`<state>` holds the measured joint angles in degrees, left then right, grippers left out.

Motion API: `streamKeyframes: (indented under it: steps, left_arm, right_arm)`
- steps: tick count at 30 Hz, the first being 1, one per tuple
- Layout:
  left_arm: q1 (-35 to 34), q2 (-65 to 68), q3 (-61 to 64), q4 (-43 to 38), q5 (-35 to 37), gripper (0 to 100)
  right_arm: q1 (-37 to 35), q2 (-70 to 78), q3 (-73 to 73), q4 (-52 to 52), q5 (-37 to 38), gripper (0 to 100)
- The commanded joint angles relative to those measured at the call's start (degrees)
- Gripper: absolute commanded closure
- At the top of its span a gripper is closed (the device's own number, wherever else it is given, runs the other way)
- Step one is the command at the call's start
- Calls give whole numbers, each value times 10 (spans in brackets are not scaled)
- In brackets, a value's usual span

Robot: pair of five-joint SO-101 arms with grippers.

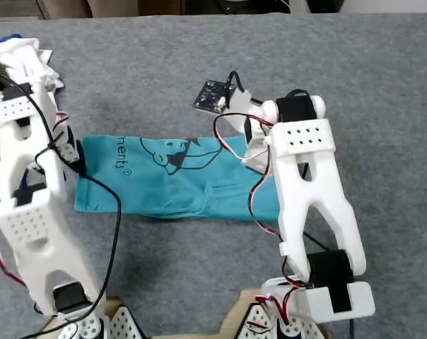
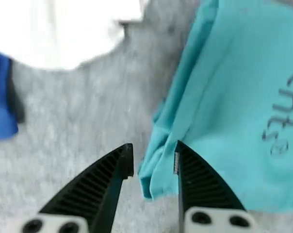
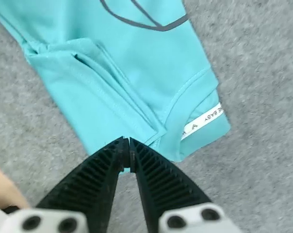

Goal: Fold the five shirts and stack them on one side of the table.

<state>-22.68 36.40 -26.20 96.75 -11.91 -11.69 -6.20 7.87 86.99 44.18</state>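
A teal shirt (image 1: 178, 183) lies folded into a long strip across the middle of the grey table, its printed side up. My left gripper (image 2: 154, 159) is open at the shirt's left end, and a folded corner of the teal shirt (image 2: 234, 97) sits between its fingers. In the high view the left gripper (image 1: 75, 159) is at that same corner. My right gripper (image 3: 127, 143) is shut at the collar end of the teal shirt (image 3: 137, 63), its tips above the hem, with nothing between them. The right gripper (image 1: 252, 157) is over the shirt's right end.
A heap of white cloth (image 1: 22, 56) lies at the back left corner, close to the left arm, with a blue piece (image 2: 1, 97) beside it. Bare grey cloth covers the far side and the right of the table. The arm bases stand at the near edge.
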Motion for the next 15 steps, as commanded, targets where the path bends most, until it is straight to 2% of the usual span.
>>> streamKeyframes:
  steps: [1, 7, 15]
  left_arm:
    - [5, 36, -104, 28, -1, 847]
    - [8, 79, -128, 32, -2, 846]
    - [47, 139, -127, 32, -22, 846]
  right_arm:
    - [10, -34, -33, 11, 7, 988]
    - [8, -30, -42, 18, 4, 989]
    - [7, -29, -87, 54, 4, 989]
